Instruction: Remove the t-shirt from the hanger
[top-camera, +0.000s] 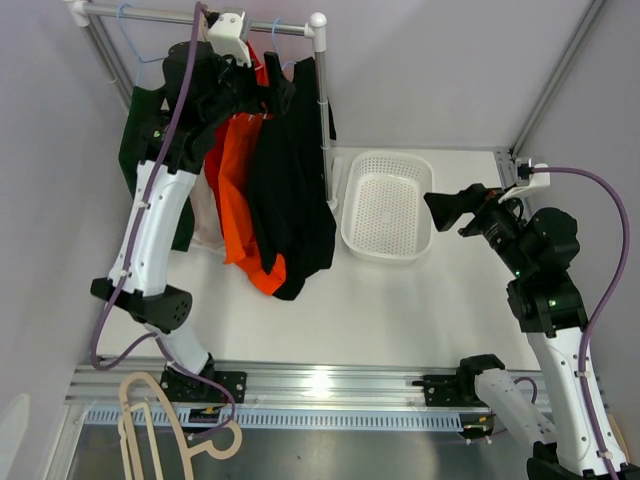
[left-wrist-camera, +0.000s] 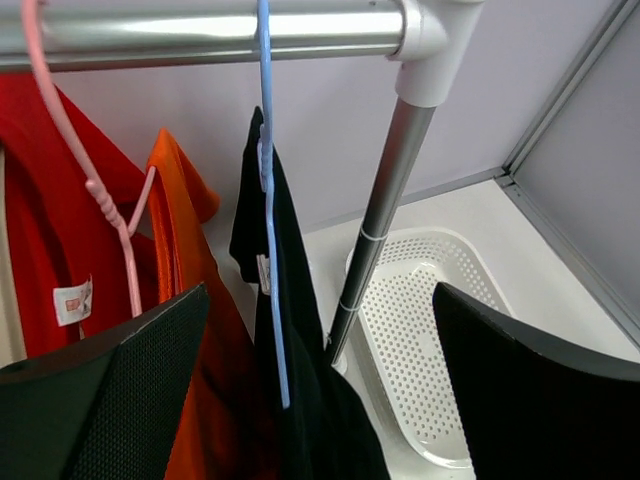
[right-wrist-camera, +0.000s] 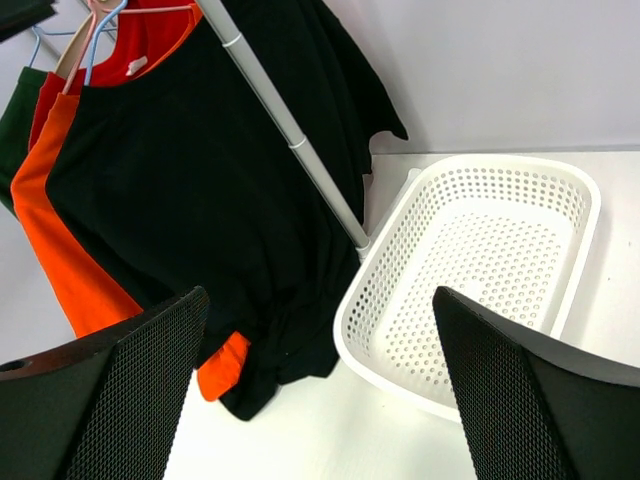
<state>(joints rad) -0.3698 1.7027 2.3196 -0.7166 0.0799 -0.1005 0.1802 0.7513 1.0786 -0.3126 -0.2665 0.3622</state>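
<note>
Risk check: black tee (top-camera: 290, 190) hangs on blue hanger (left-wrist-camera: 268, 250), last on rail (left-wrist-camera: 200, 30).
L gripper (left-wrist-camera: 320, 335) spread wide, nothing held, hanger + collar just ahead; R gripper (right-wrist-camera: 320, 330) wide too, nothing held. If L pinches hanger w/ cloth, pull could drag both off rail or snag orange shirt (left-wrist-camera: 185, 230). L wrist cam shows hook & collar, hook also visible from top; R wrist shows hem near basket (right-wrist-camera: 575, 195).

Ahead between my spread left fingers (left-wrist-camera: 100, 400) hang the black shirt (left-wrist-camera: 300, 400) and the post (left-wrist-camera: 385, 200), with the rail (left-wrist-camera: 200, 30) close above. Before my right fingers (right-wrist-camera: 540, 400) the table (right-wrist-camera: 300, 440) is free; the basket (right-wrist-camera: 480, 260) stands beside the post.
</note>
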